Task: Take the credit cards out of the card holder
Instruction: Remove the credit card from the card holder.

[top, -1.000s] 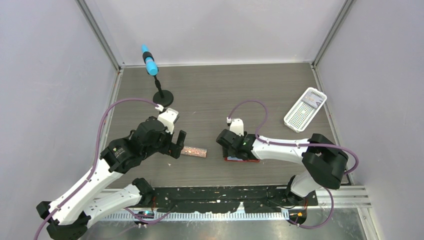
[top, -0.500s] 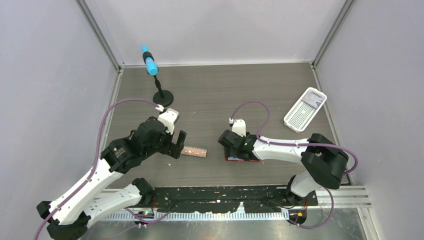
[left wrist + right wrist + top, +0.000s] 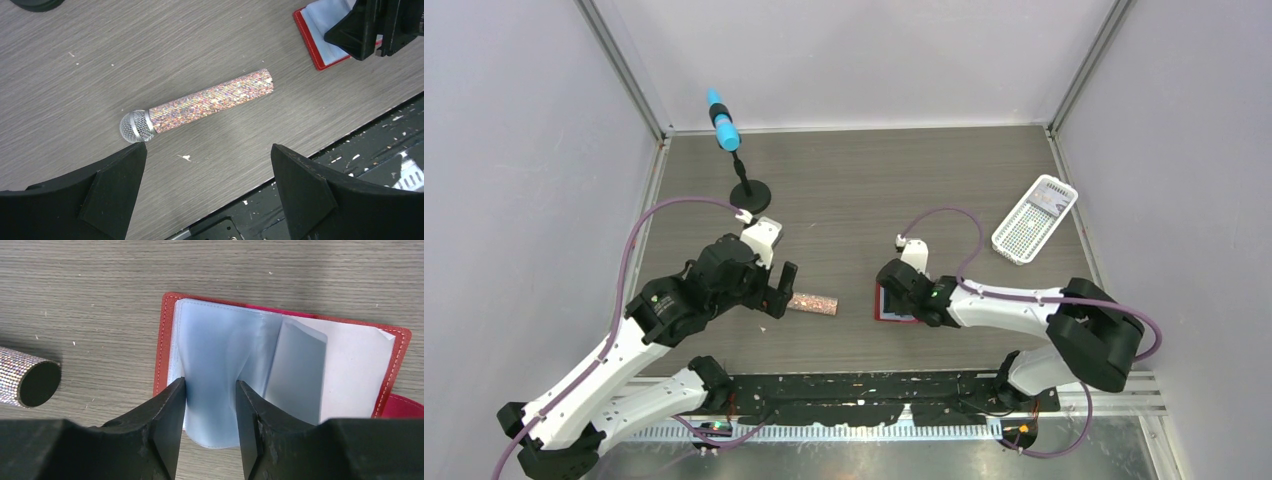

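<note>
loosely, right jaws astride card holder [image 3: 220, 345]

Card holder [image 3: 887, 304] lies on worktop [image 3: 844, 190] approx. centre frame, right pincer [image 3: 210, 390] over its lower edge, straddling an inner pocket. Microphone [image 3: 812, 302] just left of it, apart; left pincer [image 3: 779, 290] at mic's left end. Stand [image 3: 749, 195] upper left. Basket [image 3: 1034, 218] far right.

card holder [image 3: 161, 340] lies open on the wood-grain table [image 3: 100, 280], light blue pockets [image 3: 215, 340] fanned up, pale white leaf [image 3: 350, 370] on its right half. right gripper [image 3: 210, 385] fingers parted, straddling near edge of left blue pocket. glittery tube [image 3: 20, 382] open end at left edge, apart from holder.
</note>
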Robot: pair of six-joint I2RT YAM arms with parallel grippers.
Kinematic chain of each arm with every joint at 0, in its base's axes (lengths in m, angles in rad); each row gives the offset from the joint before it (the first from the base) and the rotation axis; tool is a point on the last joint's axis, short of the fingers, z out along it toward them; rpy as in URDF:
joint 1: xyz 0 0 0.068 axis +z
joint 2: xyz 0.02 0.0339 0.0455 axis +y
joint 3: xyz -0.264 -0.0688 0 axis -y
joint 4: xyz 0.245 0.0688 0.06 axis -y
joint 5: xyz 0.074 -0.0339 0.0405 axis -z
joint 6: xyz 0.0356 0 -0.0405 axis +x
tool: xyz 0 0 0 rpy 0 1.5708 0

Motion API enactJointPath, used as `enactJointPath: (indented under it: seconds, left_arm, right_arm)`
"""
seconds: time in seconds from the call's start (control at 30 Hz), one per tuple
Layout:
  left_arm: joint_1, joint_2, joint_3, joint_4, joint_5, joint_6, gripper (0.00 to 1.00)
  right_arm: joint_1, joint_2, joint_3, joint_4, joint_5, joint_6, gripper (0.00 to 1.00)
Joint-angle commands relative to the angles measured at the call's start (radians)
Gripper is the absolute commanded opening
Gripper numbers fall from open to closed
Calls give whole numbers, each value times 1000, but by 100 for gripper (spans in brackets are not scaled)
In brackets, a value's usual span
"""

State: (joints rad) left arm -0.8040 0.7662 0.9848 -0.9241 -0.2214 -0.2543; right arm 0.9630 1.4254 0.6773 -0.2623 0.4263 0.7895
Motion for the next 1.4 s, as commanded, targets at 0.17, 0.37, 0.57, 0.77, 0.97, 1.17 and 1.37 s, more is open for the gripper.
enactJointPath:
  seconds: [0.17, 0.37, 0.57, 0.77, 0.97, 1.17, 1.37]
  left_arm:
    - [-5, 35, -1, 135, 213, -155, 95]
    - [-56, 139, -25, 226, 261, -229, 89]
    - [-72, 254, -25, 302, 266, -267, 81]
    - [-72, 392, -33, 401, 267, -318, 72]
    - [-70, 537, -4, 471, 267, -354, 51]
    - [-70, 677, 35, 538, 298, -388, 45]
    - [-70, 771, 51, 612, 366, -401, 44]
  right_arm:
    - [-61, -150, -139, 232, -145, 11, 44]
    - [-119, -243, -258, 333, -208, 15, 39]
    - [-164, -297, -320, 412, -277, 9, 28]
    - [-192, -326, -394, 582, -395, 37, 22]
    - [-216, -374, -473, 685, -464, 17, 19]
    - [-246, -472, -587, 767, -491, -13, 19]
    - [-254, -637, -598, 554, -409, -49, 33]
